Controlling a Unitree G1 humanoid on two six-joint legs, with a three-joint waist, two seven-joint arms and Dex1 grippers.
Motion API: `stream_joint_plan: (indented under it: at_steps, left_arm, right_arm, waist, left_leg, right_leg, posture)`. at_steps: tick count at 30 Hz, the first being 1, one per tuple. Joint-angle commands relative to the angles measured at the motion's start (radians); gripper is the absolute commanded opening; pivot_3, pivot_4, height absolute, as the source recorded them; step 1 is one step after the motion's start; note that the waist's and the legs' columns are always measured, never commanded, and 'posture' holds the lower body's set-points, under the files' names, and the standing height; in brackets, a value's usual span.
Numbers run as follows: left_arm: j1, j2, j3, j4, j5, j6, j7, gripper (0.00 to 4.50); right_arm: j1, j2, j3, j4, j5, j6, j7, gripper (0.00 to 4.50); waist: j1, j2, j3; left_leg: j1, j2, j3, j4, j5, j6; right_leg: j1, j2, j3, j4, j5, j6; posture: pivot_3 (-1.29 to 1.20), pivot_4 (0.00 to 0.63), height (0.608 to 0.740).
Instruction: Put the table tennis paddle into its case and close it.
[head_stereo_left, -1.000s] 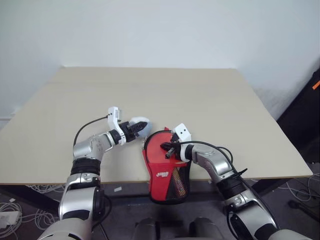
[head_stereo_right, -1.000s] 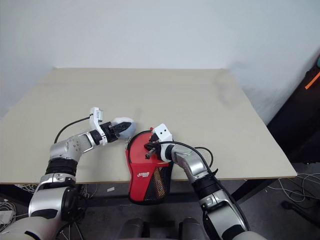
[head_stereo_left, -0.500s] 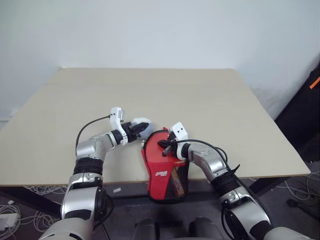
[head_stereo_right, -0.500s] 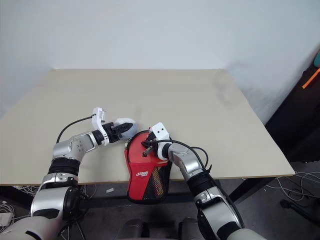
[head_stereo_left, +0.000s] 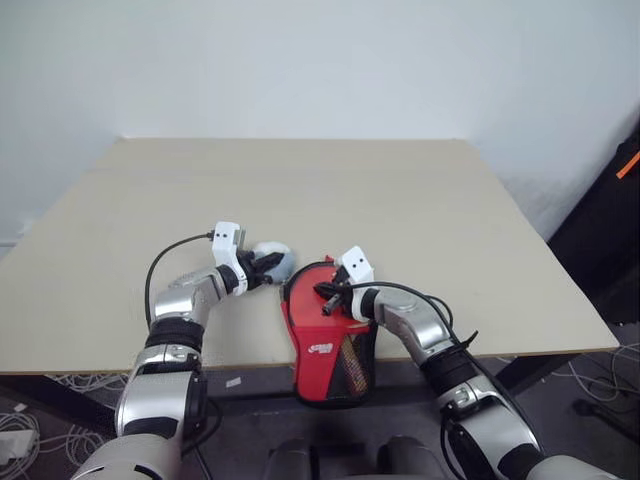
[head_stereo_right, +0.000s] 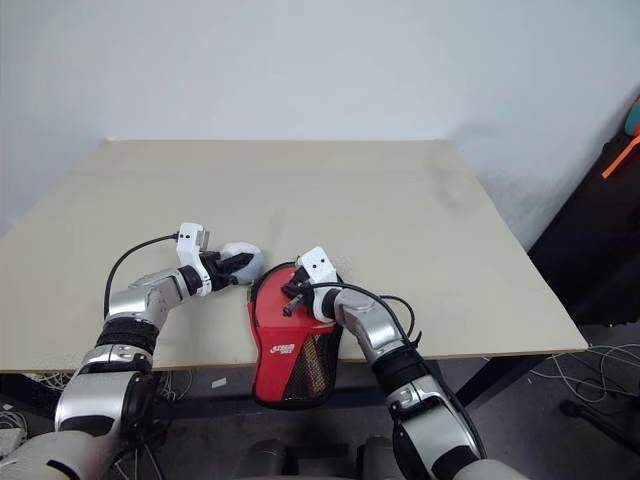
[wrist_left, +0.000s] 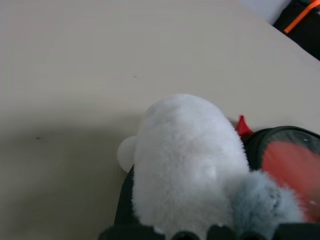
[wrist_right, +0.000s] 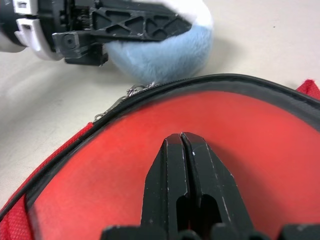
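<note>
Case (head_stereo_left: 325, 335) nearest of all, red side up, directly beneath the right gripper (wrist_right: 181, 137). Round head flat on the near edge of the table (head_stereo_left: 300, 180), narrow end with black mesh pocket (head_stereo_left: 358, 360) hanging over that edge. Right jaws clenched tight with nothing between them, tips pressed down on the clear plastic window. Red showing under that window, probably the rubber face of the paddle (wrist_right: 150, 150), so judged already inside; handle hidden.

Just beyond the right tips, black trim and a small metal zip pull (wrist_right: 131, 92) at the rim of the case. Touching that rim, a fluffy white and pale blue tuft (wrist_left: 190, 160), grasped in the jaws of the left gripper (head_stereo_left: 268, 266), one black finger laid across its top. Cannot tell whether joined to the zip pull. Small white round shape peeking from behind the tuft, too hidden to name.

Handling, as a guess: soft, light cover, floppy on its own, stiffened by the hard blade within; window slick under hard fingertips, likely to slide unless pinned. Best held down flat on the head while pulling the zip by its metal tab or the tuft, along the trim.

Past both jaws, bare pale beige tabletop, smooth and matte. Beyond it, plain white wall (head_stereo_left: 300, 60). Cables on the floor (head_stereo_left: 30, 420) off to the left side.
</note>
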Motion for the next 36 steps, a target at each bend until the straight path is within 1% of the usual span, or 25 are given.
stream_joint_plan:
  at_steps: [1, 9, 15, 24, 30, 36]
  left_arm:
    - [-0.059, 0.028, 0.017, 0.058, 0.037, -0.081, 0.049, 0.59]
    - [-0.144, 0.030, 0.022, 0.150, 0.057, -0.157, 0.039, 0.59]
    - [-0.225, 0.026, 0.041, 0.236, 0.059, -0.210, 0.080, 0.59]
    - [-0.327, -0.056, 0.060, 0.351, 0.091, -0.323, 0.209, 0.59]
    - [-0.391, -0.128, 0.049, 0.398, 0.131, -0.364, 0.270, 0.59]
    - [-0.426, -0.179, 0.045, 0.421, 0.163, -0.385, 0.305, 0.59]
  right_arm:
    - [0.030, 0.008, 0.030, 0.031, -0.011, 0.037, 0.016, 0.00]
    - [0.037, 0.011, 0.035, 0.025, -0.017, 0.044, 0.017, 0.00]
    - [0.041, 0.012, 0.037, 0.021, -0.021, 0.048, 0.019, 0.00]
    - [0.038, 0.017, 0.038, 0.026, -0.029, 0.049, 0.026, 0.00]
    - [0.037, 0.019, 0.040, 0.024, -0.030, 0.053, 0.028, 0.00]
    - [0.040, 0.021, 0.040, 0.018, -0.030, 0.058, 0.026, 0.00]
  waist:
    - [0.000, 0.000, -0.002]
    - [0.000, -0.002, -0.004]
    - [0.000, -0.003, -0.004]
    - [0.000, -0.003, -0.004]
    - [0.000, -0.003, -0.004]
    - [0.000, -0.003, -0.004]
  left_leg:
    - [0.000, 0.000, 0.000, 0.000, 0.000, 0.000]
    - [0.000, 0.000, 0.000, 0.000, 0.000, 0.000]
    - [-0.001, 0.000, 0.000, 0.000, 0.000, 0.000]
    - [-0.001, 0.000, 0.000, 0.000, 0.000, 0.000]
    - [-0.001, 0.000, 0.000, 0.000, 0.000, 0.000]
    - [-0.001, 0.000, 0.000, 0.000, 0.000, 0.000]
  right_leg:
    - [0.000, 0.000, 0.000, 0.000, 0.000, 0.000]
    - [0.000, 0.000, 0.000, 0.000, 0.000, 0.000]
    - [-0.001, 0.000, 0.000, 0.000, 0.000, 0.000]
    - [-0.001, 0.001, 0.000, 0.000, -0.001, 0.001]
    - [-0.001, 0.001, 0.000, 0.000, -0.001, 0.002]
    - [-0.001, 0.001, 0.000, 0.000, -0.002, 0.004]
  posture:
    - [0.00, 0.000, 0.740]
    - [0.00, 0.000, 0.740]
    - [0.00, 0.000, 0.740]
    - [0.00, 0.000, 0.740]
    - [0.00, 0.000, 0.740]
    - [0.00, 0.000, 0.740]
